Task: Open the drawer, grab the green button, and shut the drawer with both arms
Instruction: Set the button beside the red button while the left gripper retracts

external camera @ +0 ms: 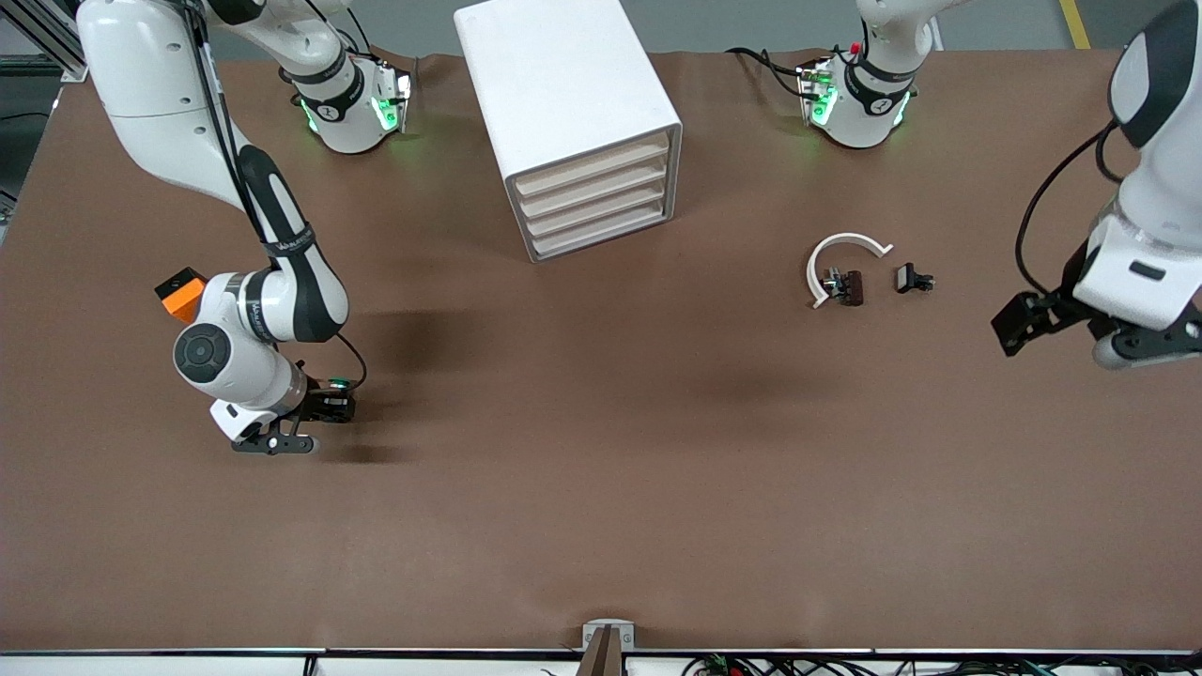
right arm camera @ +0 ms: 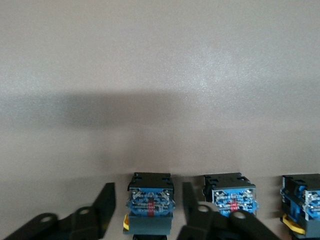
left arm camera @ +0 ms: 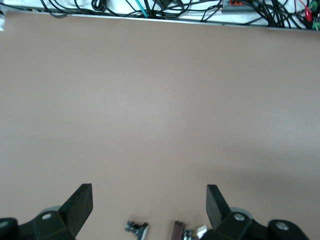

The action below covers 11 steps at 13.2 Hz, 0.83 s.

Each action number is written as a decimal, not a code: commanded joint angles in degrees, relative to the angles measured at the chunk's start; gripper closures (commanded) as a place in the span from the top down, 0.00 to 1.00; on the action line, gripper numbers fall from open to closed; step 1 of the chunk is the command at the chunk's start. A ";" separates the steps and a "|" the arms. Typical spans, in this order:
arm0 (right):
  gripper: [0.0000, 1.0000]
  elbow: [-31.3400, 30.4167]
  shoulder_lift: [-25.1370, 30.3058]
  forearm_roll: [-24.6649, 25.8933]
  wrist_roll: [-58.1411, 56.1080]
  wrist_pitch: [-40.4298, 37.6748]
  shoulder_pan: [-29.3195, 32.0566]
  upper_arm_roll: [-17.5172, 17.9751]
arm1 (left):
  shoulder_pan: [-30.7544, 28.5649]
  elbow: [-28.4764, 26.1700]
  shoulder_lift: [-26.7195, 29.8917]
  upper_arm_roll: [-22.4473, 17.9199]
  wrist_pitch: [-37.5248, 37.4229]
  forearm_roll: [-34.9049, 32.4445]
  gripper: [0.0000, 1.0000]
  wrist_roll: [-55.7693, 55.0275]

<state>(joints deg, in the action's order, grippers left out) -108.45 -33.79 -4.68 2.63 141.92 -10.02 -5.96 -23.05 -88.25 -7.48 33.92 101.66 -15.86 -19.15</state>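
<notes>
Two grippers are both spread and holding nothing; the left gripper (external camera: 1019, 324) hangs over bare table at the left arm's end and is moving. The right gripper (external camera: 275, 443) sits low at the right arm's end, its fingers (right arm camera: 107, 202) standing either side of one button (right arm camera: 150, 200) with a gap showing on each side. That button is one of three like bodies standing in a row on the table. You can't confirm it's the green one; the sliver of cap showing under it looks yellowish.

Your drawer (external camera: 596, 208), third down in the cabinet (external camera: 554, 84), looks shut, as do the three others.

Watch these risks: closing on this body may take the wrong colour, since only the blue backs face the wrist camera; the neighbouring button (right arm camera: 229, 195) sits just beside one finger, so a skewed close could knock or drag it; a grip too high on the body could tip it over. Loose parts near a white curved piece (external camera: 845, 252) lie by the left arm's path to the cabinet.
</notes>
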 commanded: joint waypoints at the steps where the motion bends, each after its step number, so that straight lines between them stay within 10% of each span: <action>1: 1.00 1.66 -0.49 0.47 -0.52 -0.59 0.88 0.68 | -1.64 -0.61 2.90 0.35 -2.34 0.66 1.00 2.89; 5: 1.00 1.75 2.66 0.38 -2.63 -3.47 1.58 0.69 | -4.55 1.06 3.43 0.27 -3.67 6.18 1.00 9.38; 11: 1.00 10.43 11.90 0.73 -3.07 -29.46 2.02 0.60 | 13.80 -0.25 7.74 -22.92 -8.49 13.58 1.00 18.36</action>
<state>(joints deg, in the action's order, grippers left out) -100.72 -25.14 -4.57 0.57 119.88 -9.49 -6.16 -13.13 -87.47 -1.96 14.72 95.24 -3.63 -2.19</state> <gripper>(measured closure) 0.000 0.000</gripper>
